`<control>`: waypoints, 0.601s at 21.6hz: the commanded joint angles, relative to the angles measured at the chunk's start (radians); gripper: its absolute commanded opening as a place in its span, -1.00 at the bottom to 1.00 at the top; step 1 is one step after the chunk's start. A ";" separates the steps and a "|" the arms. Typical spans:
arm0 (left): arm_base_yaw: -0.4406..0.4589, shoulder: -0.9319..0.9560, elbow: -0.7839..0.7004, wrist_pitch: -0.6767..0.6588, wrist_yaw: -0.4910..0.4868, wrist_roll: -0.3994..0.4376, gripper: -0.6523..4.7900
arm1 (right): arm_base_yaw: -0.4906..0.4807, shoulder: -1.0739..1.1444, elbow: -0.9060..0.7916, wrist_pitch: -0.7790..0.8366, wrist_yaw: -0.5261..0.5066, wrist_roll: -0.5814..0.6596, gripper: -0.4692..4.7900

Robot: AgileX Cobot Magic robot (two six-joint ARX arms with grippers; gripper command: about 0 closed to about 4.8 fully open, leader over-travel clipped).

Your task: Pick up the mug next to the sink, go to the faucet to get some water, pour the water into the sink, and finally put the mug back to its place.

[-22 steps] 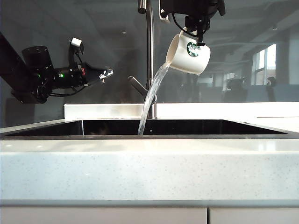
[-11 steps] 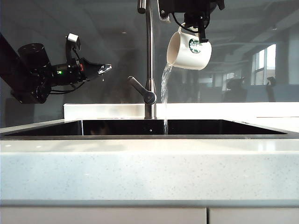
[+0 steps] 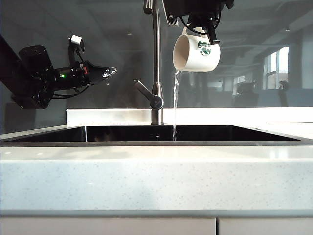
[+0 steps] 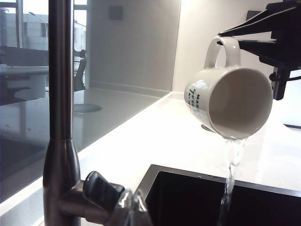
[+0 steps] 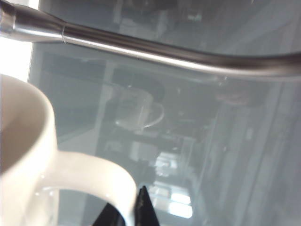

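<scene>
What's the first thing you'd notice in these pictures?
The white mug tipped on its side high over the sink, hung by its handle from the right pincer, with a thin stream of water falling into the black basin. Next, the tall steel faucet beside it. The left pincer waits shut, far left.

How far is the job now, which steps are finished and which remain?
Picking up and filling look done: the right gripper holds the mug by its handle, beside the faucet. Pouring is in hand: the tipped mug sends a thin stream into the sink. The left gripper is shut and hangs aside, holding nothing. Left: putting the mug back beside the sink.
</scene>
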 commanded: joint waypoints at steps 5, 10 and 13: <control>0.002 -0.009 0.003 0.012 -0.003 0.000 -0.78 | 0.002 -0.023 0.015 0.086 -0.006 -0.182 -0.84; 0.002 -0.009 0.003 0.013 -0.003 -0.001 -0.78 | 0.002 -0.023 0.015 0.130 -0.005 -0.203 -0.84; 0.002 -0.009 0.003 0.013 -0.003 -0.008 -0.78 | 0.002 -0.023 0.015 0.130 -0.005 -0.203 -0.84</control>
